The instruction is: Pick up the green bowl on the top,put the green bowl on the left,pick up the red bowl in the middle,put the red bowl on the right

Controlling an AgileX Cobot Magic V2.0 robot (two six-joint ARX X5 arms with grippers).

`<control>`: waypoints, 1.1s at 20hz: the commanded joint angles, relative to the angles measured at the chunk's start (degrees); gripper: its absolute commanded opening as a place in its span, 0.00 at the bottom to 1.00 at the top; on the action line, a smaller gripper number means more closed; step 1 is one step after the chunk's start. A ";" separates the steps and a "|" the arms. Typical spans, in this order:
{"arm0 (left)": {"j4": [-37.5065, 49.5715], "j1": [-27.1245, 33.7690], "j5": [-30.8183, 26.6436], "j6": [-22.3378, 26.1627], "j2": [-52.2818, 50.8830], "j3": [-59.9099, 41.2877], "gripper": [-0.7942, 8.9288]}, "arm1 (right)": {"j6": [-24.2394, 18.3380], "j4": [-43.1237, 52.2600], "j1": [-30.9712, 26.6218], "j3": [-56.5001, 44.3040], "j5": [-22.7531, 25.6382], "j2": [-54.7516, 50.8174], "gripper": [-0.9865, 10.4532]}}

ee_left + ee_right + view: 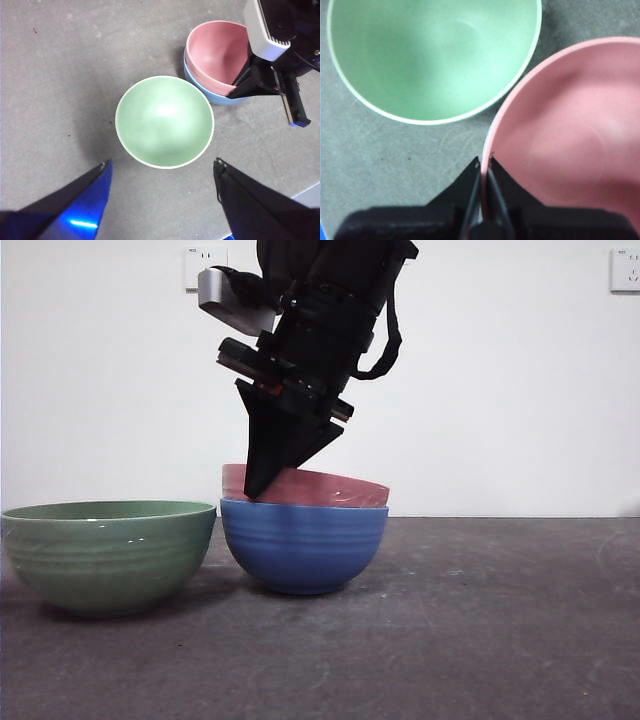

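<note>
You are looking across a dark grey table [480, 640] that is carrying three bowls in front of a white wall [520, 390]. The big dark arm coming down from the top of the front view is your right arm, and its right claw [258, 485] is pinching the rim of the red bowl [320, 488], one jaw inside the rim and the other outside, narrowed right down onto the edge, as the right wrist view [484, 167] is showing you. The green bowl [108, 552] is sitting upright on the table at the left of the front view, on its own, its rim just beside the other two bowls. The red bowl is resting inside the blue bowl [303, 545] in the middle, tilted, with the gripped side riding higher than the far side. In the left wrist view the left claw [162, 172] is hovering above the green bowl [164, 121] with its jaws standing wide apart and nothing between them. Two white wall sockets [205, 265] are showing high on the wall near the top corners.
</note>
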 commanded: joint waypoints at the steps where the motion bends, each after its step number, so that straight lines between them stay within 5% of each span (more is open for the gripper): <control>1: 1.07 0.17 -0.15 0.50 0.13 -0.09 0.44 | -0.04 0.72 0.37 -0.24 1.05 -2.03 0.08; 6: 3.13 0.20 -0.17 0.50 0.22 -0.09 0.44 | 0.09 0.63 0.24 -0.24 2.56 -8.55 0.08; 9: 5.09 0.20 -0.15 0.50 0.22 -0.09 0.44 | 1.38 -3.19 -0.11 -0.24 8.68 -14.91 0.08; 15: 8.52 0.20 -0.15 0.48 0.22 -0.09 0.44 | 11.17 -19.93 -6.84 -3.37 14.16 -25.09 0.08; 22: 8.61 0.17 -0.13 0.20 0.22 -0.09 0.44 | 21.18 1.27 -9.11 -28.41 13.99 -28.76 0.08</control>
